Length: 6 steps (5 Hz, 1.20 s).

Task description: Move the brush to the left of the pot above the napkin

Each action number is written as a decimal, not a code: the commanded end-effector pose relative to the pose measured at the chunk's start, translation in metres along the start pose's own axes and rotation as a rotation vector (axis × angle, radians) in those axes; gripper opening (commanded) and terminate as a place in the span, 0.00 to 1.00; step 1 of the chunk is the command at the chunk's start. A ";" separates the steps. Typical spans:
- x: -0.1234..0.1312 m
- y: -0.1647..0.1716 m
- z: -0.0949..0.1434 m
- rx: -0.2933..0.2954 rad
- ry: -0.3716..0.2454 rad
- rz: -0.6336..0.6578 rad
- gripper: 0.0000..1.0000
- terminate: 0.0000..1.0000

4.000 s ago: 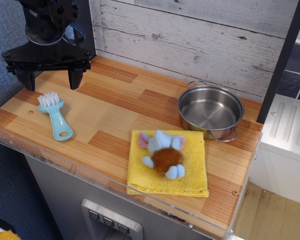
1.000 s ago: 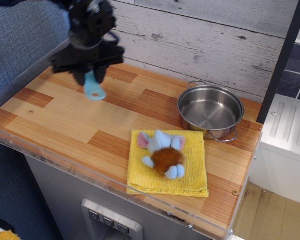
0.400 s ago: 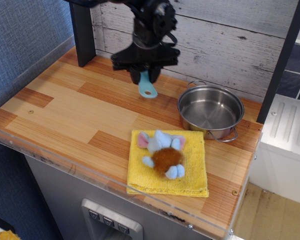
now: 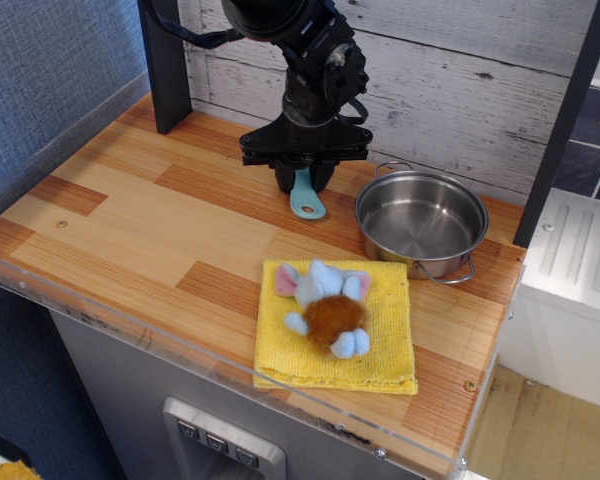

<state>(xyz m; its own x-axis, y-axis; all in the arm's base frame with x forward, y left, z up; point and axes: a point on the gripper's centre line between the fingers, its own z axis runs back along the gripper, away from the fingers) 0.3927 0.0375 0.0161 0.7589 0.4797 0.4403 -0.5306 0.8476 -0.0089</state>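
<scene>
— Where is your hand (image 4: 305, 172) at this moment?

— Low over the worktop (image 4: 140, 225), toward its back edge and just left of the pot (image 4: 421, 221). My fingers are clenched on the brush (image 4: 306, 195), gripping its handle near the bristle end.

— Which way does the brush point?

— Its long axis runs nearly straight from the back edge toward the front edge. The bristle end sits behind my fingers and is hidden there. The rounded handle end, with its hole, points toward the front edge, tipped a little toward the right.

— Is the handle end touching the wood?

— It lies at or just above the surface; I cannot tell which.

— What lies nearby?

— The pot stands near the back right corner, open and shiny, one loop handle facing the back wall and one facing the front right. The napkin (image 4: 384, 345) lies flat by the front edge, its back right corner tucked against the pot. A plush toy (image 4: 326, 308) rests on top of the napkin. The brush is beyond the napkin's back left corner, apart from it.
</scene>
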 end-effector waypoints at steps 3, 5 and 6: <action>0.008 0.000 0.021 -0.020 -0.008 0.021 1.00 0.00; 0.013 -0.001 0.047 -0.048 -0.046 0.027 1.00 0.00; 0.015 0.002 0.066 -0.065 -0.079 0.037 1.00 0.00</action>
<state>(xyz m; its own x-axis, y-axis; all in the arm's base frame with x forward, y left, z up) 0.3756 0.0364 0.0615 0.7285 0.5043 0.4635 -0.5442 0.8371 -0.0555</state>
